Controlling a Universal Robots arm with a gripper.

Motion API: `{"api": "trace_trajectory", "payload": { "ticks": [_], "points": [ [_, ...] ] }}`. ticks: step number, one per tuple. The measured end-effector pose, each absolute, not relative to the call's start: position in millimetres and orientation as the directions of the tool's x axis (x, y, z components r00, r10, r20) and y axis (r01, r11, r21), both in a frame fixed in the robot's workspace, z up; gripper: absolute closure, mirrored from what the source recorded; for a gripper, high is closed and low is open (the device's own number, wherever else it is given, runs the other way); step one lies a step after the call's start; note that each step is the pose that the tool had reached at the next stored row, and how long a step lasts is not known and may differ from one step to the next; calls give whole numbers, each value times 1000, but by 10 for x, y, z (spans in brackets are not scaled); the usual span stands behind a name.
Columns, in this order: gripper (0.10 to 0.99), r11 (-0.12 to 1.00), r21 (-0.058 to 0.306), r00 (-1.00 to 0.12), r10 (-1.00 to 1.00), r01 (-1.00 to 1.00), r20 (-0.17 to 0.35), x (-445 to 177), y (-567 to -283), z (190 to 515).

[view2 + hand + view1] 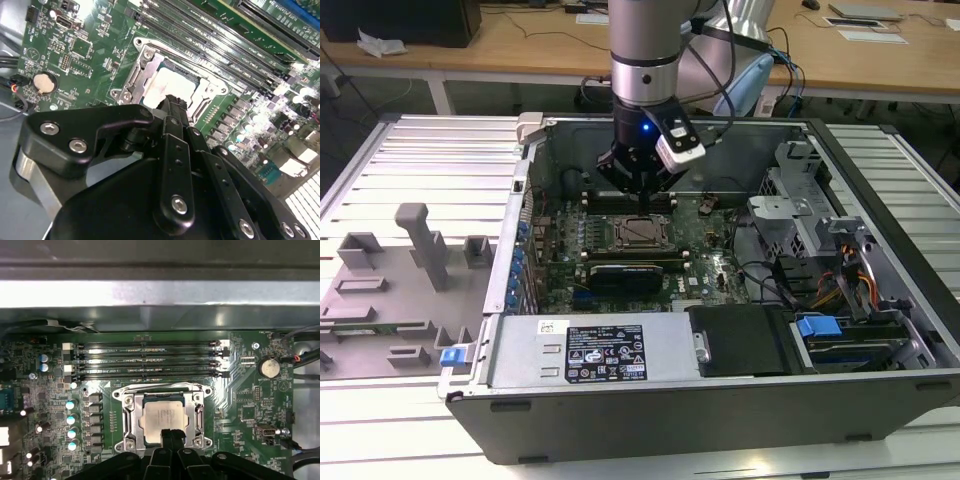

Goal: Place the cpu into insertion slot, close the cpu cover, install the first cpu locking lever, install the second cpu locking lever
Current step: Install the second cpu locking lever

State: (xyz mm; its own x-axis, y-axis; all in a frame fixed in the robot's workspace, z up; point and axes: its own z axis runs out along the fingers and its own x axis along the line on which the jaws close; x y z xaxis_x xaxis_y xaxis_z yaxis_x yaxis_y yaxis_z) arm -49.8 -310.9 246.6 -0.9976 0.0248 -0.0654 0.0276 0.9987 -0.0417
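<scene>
Gripper (170, 434) is held just over the socket edge; cpu (164, 416) is seated in the slot (131, 416), cover (192, 388) is down.

Fingers are pressed together at the tips with nothing between them (clenched, empty). Risk as judged: tips are close to the cpu top, so a skewed push could scrape the lid or slip off the frame onto the board (245, 390). Whole case (880, 250) and arm are given by the exterior view; the cover's corner screws and RAM slots (145, 360) are resolved in the first wrist view.
</scene>
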Motion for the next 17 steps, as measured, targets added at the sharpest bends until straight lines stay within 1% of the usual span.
{"api": "trace_trajectory", "payload": {
  "ticks": [5,8,17],
  "points": [
    [980,999,-41,-998,25,28,-65,-498,-3155,2469],
    [980,999,-36,-998,25,27,-65,-497,-3312,2468],
    [980,999,-26,-998,26,28,-65,-498,-3657,2468]
  ]
}}
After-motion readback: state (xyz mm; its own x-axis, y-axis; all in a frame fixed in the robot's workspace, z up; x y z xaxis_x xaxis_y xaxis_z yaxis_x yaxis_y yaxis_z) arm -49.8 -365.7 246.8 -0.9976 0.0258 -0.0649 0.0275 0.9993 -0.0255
